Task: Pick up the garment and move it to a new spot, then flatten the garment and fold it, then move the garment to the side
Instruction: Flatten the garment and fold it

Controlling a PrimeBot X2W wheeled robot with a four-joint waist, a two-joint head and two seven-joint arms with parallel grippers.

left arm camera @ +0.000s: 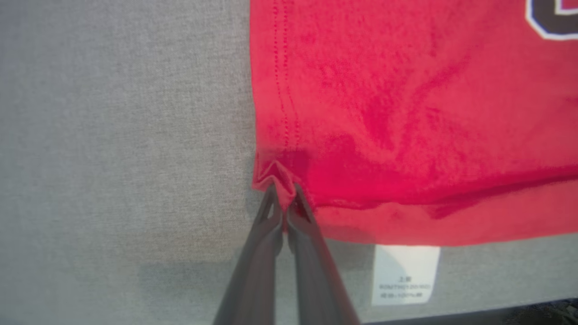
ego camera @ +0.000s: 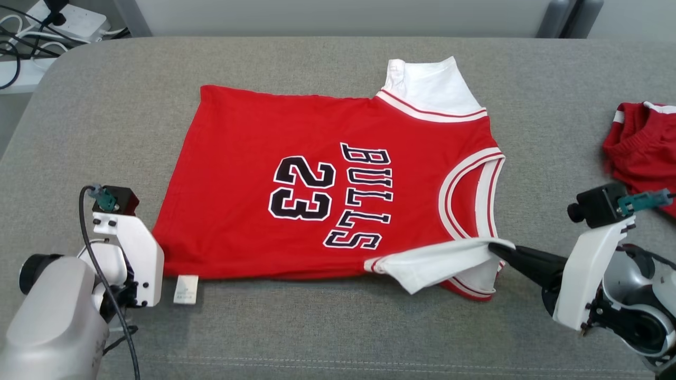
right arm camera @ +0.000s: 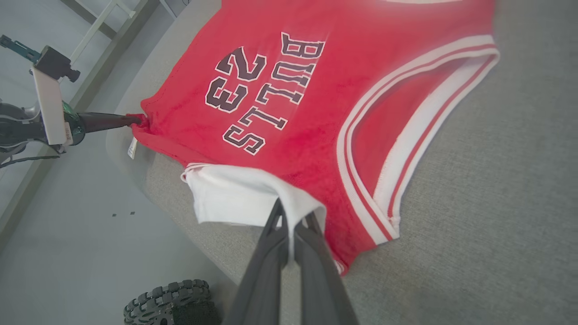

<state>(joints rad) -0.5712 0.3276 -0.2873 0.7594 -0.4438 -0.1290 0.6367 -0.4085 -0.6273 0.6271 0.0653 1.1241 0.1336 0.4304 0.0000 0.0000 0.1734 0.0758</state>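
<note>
My left gripper (left arm camera: 284, 201) pinches a hem corner (left arm camera: 271, 174) of the jersey (ego camera: 317, 184) (clearest from its wrist view); my right gripper (right arm camera: 292, 221) clamps the sleeve (right arm camera: 235, 194).

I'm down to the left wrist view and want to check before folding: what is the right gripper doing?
Observer: The right gripper is shut on the near white sleeve of the jersey.
Operator: Is the jersey flat?
Observer: Mostly; it lies print up, with the collar toward the robot's right.
Operator: Anything else nearby?
Observer: A second red garment lies at the far right, apart from the jersey.
</note>
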